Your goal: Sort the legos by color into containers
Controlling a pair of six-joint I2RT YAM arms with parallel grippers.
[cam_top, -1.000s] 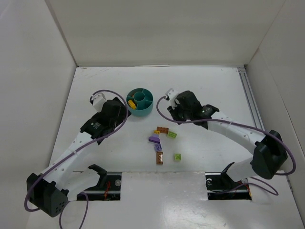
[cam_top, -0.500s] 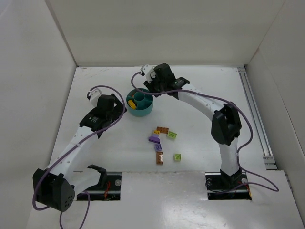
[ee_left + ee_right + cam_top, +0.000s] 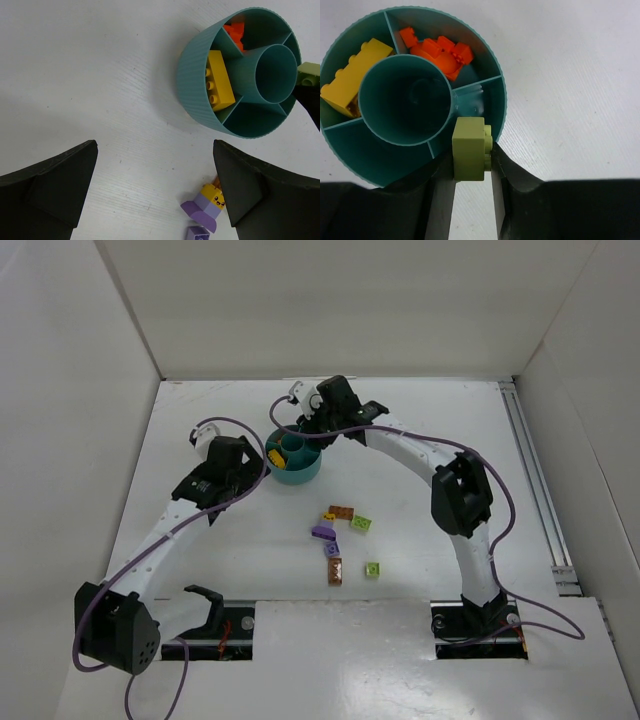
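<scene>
The right gripper [image 3: 472, 167] is clenched on a small lime green plastic brick [image 3: 469, 147]. One finger presses its studded face and the other the opposite face, so the brick's long axis runs out from between the fingers toward the middle of the round teal plastic dish [image 3: 435, 9]. The brick hangs over the dish's outer edge, on the side nearest that gripper.

Just inward of the brick, between the rim and the round centre well [image 3: 405, 100], lies an empty ring section [image 3: 477, 97]. Next round the ring from that section sit the orange-red bricks [image 3: 440, 50], and across the well from it lies the yellow brick [image 3: 352, 75].

The coming release turns on this: the brick appears to straddle the rim rather than sit squarely over the empty section. A small shift toward the well therefore looks needed before the fingers let go. The shift should also keep the brick clear of the divider on the orange-red side.

The left gripper [image 3: 155, 150] is spread wide and holds nothing. It hovers over the table on the yellow-brick side of the dish, apart from it. The right arm is plainly the one placed for this drop.

The loose bricks [image 3: 341, 511], brown, purple and lime green, lie on the table apart from the dish, on its side toward the arm bases.
</scene>
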